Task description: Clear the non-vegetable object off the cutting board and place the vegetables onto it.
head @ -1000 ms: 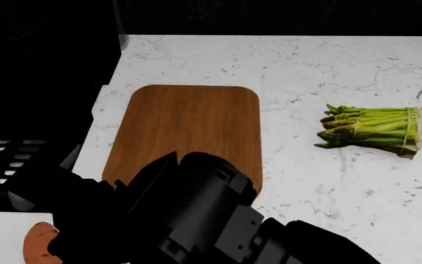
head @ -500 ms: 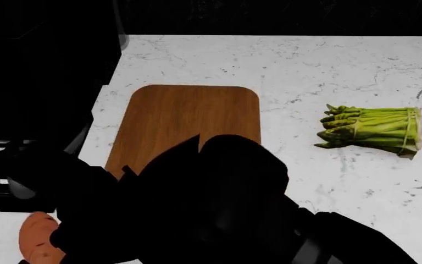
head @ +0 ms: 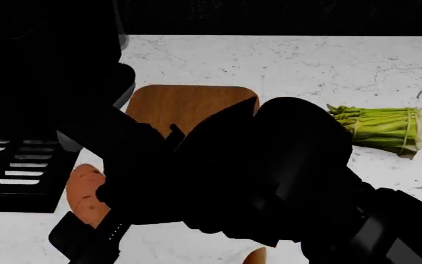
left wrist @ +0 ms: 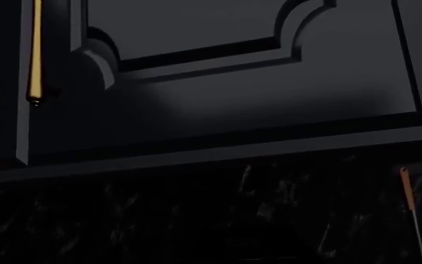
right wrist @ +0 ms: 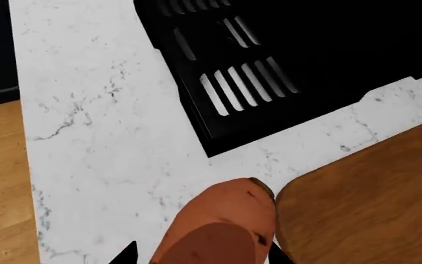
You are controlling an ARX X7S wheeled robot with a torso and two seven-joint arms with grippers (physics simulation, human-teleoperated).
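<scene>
- Head view: asparagus bundle (head: pixel 383 129) lies on the marble counter (head: pixel 306 60), well clear of the cutting board (head: pixel 185 104), so the clearing step looks done. Sweet potato (head: pixel 85 192) sits beside the board's left edge, partly hidden by the right arm (head: pixel 270 170); no mushroom visible.
- Right wrist view: sweet potato (right wrist: pixel 222 228) fills the foreground at the board's (right wrist: pixel 372 203) corner; whether the fingers pinch it cannot be told.
- Left wrist view: dark cabinet doors, a dark marble wall and an orange-handled utensil; left gripper unseen.

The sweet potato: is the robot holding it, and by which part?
Apparently yes. The sweet potato sits right at the right end effector, gripped somewhere along its near part; the fingers are barely visible. The far tip pokes free beside the cutting board.
</scene>
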